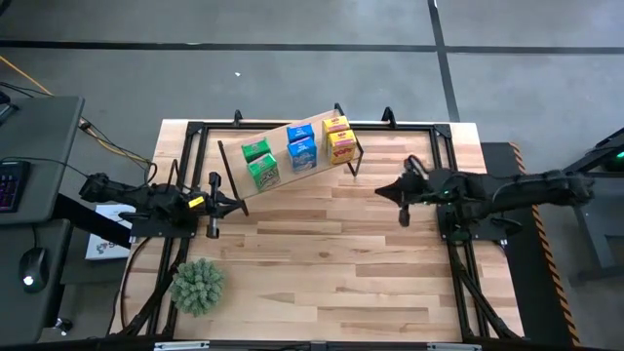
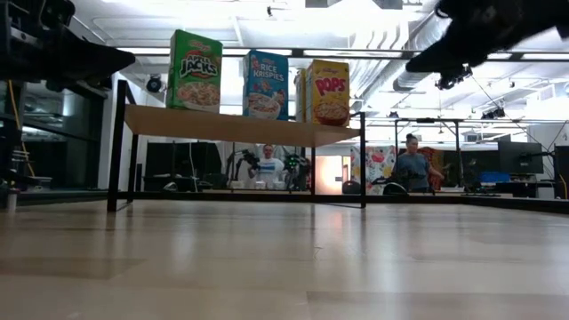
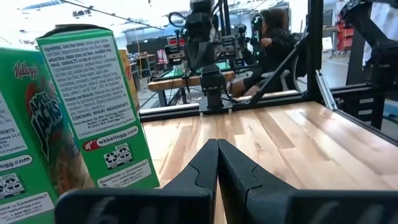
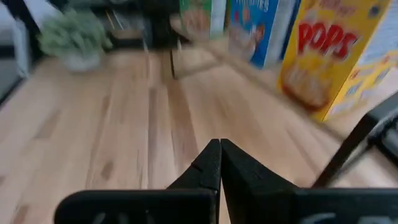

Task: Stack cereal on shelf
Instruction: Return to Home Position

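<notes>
While both arms hang clear of the shelf (image 2: 222,127), we see the cereal standing on its plank in the upper middle of the high view. The green cartons (image 1: 259,162) are at the left, the blue cartons (image 1: 301,146) in the middle and the yellow cartons (image 1: 339,138) at the right. Each colour looks like a pair set one behind the other, though from above we cannot be sure they touch. We find the left gripper (image 1: 237,203) left of centre, just beside the shelf's left end, its fingers pressed together on nothing. The right gripper (image 1: 381,191) sits right of centre, near the shelf's right end, likewise pressed together and bare. A plant (image 1: 198,285) stands at the lower left of the surface (image 1: 331,263).
</notes>
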